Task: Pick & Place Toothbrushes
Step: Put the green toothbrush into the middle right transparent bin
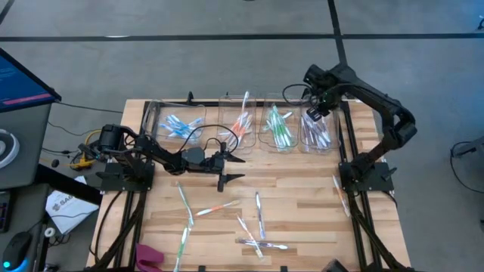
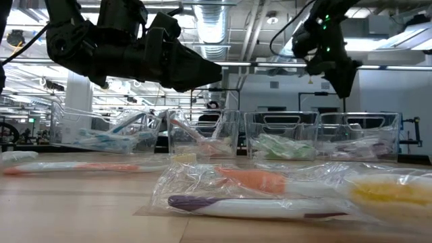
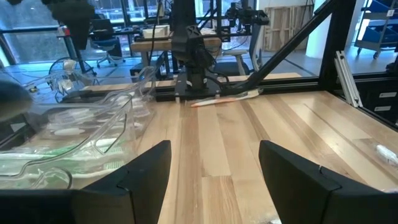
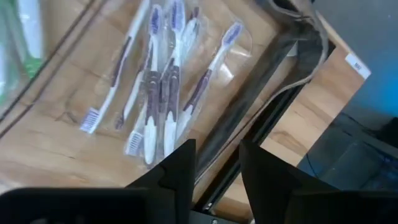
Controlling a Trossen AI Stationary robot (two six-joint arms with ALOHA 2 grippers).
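Note:
Several slim toothbrushes in clear wrappers lie loose on the wooden table's near half (image 1: 259,214), and one lies by the right arm's base (image 1: 338,189). Four clear bins along the far side hold sorted brushes: blue (image 1: 181,125), orange (image 1: 240,125), green (image 1: 280,128) and purple (image 1: 318,133). My left gripper (image 1: 236,168) is open and empty, level above the table's middle, just in front of the bins. My right gripper (image 1: 316,113) is open and empty above the purple bin, whose brushes also show in the right wrist view (image 4: 155,93).
Dark frame rails run along the table's left and right sides (image 1: 349,143). A pink object (image 1: 148,257) lies at the near left edge. In the low view, wrapped purple (image 2: 250,206) and orange (image 2: 253,179) brushes lie close to the near edge.

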